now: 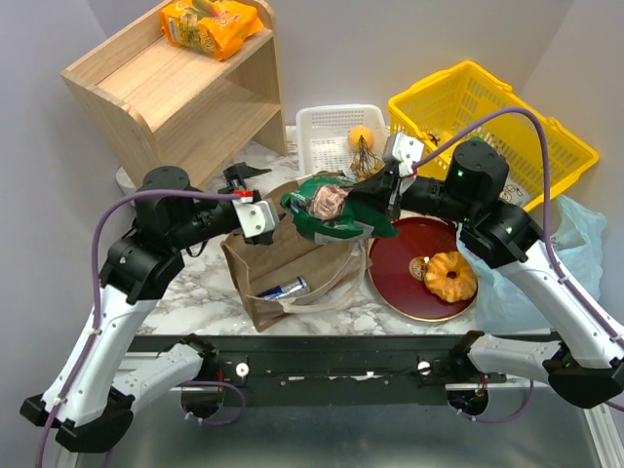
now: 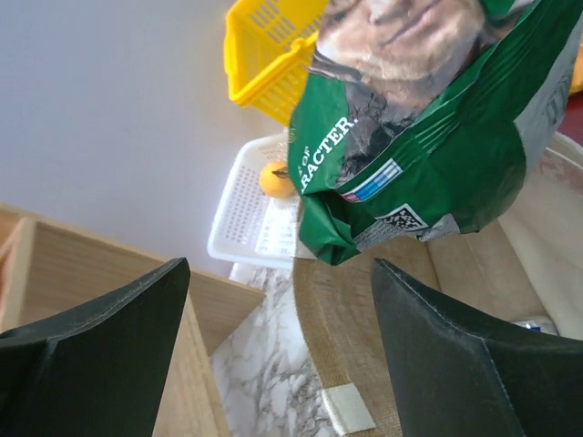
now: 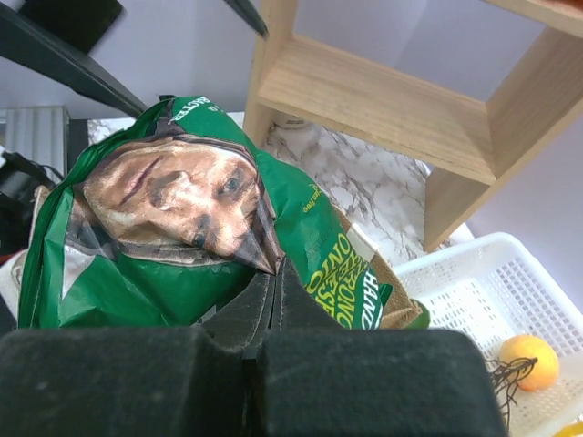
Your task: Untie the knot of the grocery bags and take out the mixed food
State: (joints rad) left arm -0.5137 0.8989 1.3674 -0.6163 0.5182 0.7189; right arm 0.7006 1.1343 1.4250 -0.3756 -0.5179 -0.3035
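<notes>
One green snack packet [image 1: 331,210] hangs over the paper bag [image 1: 283,288], pinched by the right hand [image 1: 380,190]; the left hand [image 1: 255,202] is wide open just beside it.

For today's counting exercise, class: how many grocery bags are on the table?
2. The brown paper bag stands front centre, below the green packet; the light blue plastic bag lies far right, beside the red tray, partly hidden by the right arm.
</notes>
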